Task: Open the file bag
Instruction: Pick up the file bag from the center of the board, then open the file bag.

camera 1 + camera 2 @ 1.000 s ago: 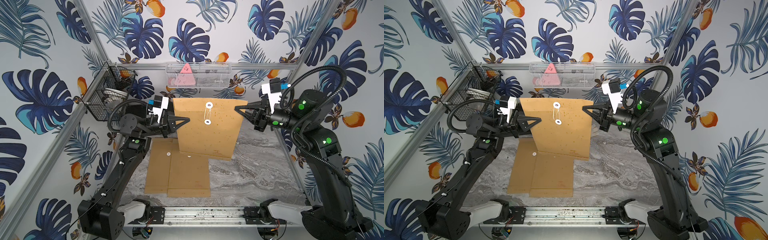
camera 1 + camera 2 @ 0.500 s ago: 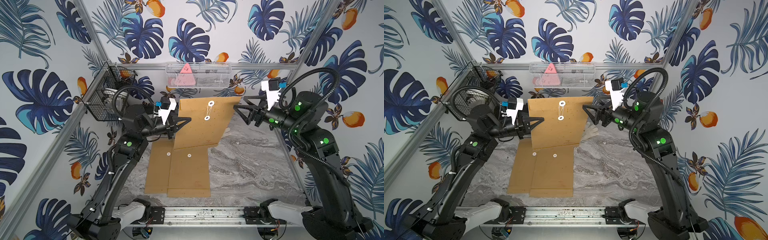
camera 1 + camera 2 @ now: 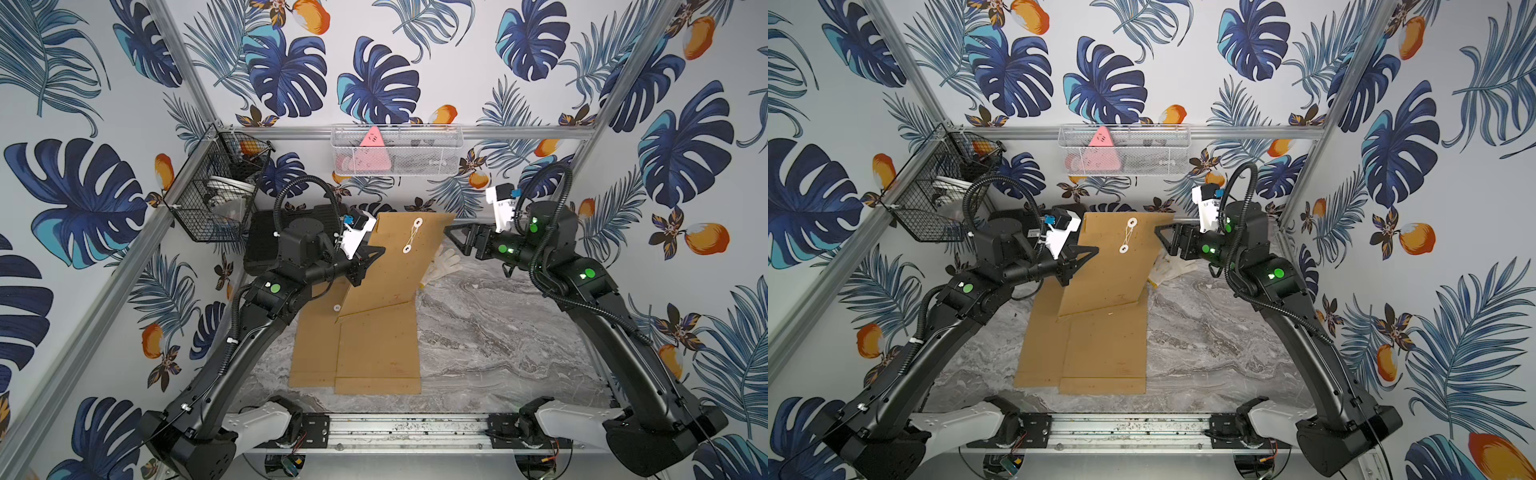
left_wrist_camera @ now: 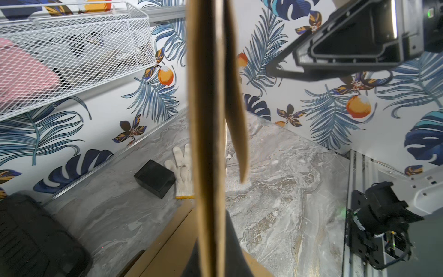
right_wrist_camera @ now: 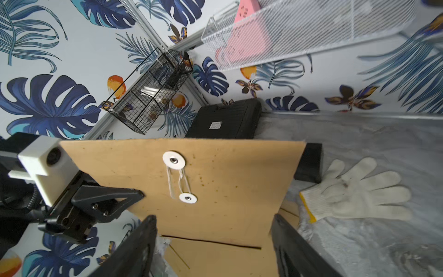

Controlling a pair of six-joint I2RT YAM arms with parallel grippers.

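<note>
The grey marbled tabletop (image 3: 498, 332) is carrying overlapping flat kraft bags (image 3: 374, 357). Above them the stiff brown file bag (image 3: 399, 270) is now hanging askew, its lower edge dipping toward that pile. This is because the right pincer (image 3: 453, 239) has let go of one side edge and is standing wide open and empty just beside it. The left pincer (image 3: 376, 254) is staying clamped on the opposite edge, steadying the bag for unwinding. The thin white string (image 3: 411, 236) is still looping between two round discs (image 3: 418, 222), so the bag is not yet open.
</note>
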